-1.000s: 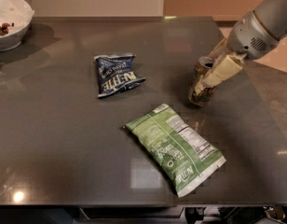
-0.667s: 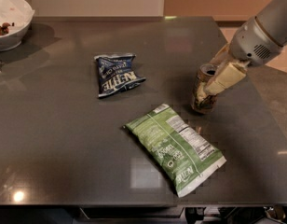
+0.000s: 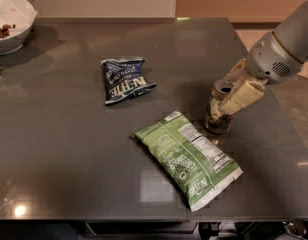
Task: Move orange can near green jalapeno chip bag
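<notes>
While standing just right of the bag [image 3: 188,156], by its upper end, can [image 3: 217,120]: upright, near, not touching
Bag: flat, label side up
Gripper [image 3: 229,101]: at the can, above-right of bag; clamped or released, cannot tell
Handling: judged light, thin-walled, slick; dents if squeezed
Hold: mid-body, across the sides

Grey arm [image 3: 286,46] (cream claw [image 3: 220,109], at right).

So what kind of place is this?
Likely a kitchen or break-room counter: dark countertop, white bowl, green jalapeno chip bag, blue chip bag. The gripper is at the orange can.
</notes>
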Controlling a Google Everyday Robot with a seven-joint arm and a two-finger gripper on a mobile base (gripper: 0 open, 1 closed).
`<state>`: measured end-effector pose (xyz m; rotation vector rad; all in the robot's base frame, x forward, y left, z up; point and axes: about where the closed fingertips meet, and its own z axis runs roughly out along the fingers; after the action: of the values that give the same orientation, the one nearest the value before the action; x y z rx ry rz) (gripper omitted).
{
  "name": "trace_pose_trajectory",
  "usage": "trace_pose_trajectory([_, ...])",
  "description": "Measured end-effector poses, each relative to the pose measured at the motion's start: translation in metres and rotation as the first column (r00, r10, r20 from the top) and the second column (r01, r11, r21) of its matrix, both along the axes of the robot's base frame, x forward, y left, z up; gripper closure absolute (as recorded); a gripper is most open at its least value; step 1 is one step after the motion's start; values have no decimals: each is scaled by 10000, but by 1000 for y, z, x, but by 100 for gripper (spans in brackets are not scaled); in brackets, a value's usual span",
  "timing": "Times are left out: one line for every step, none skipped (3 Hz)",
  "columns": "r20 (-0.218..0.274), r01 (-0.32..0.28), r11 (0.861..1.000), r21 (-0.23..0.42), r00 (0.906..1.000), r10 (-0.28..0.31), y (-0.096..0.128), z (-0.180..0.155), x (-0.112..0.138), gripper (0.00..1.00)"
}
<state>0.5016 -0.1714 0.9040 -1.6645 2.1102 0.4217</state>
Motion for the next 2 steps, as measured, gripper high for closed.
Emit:
trace_pose_trajectory([22,-6,10000,-2,10000,6,1,0,1,12])
trace_pose_trajectory([46,-15,10000,-1,10000,15,2,0,1,0])
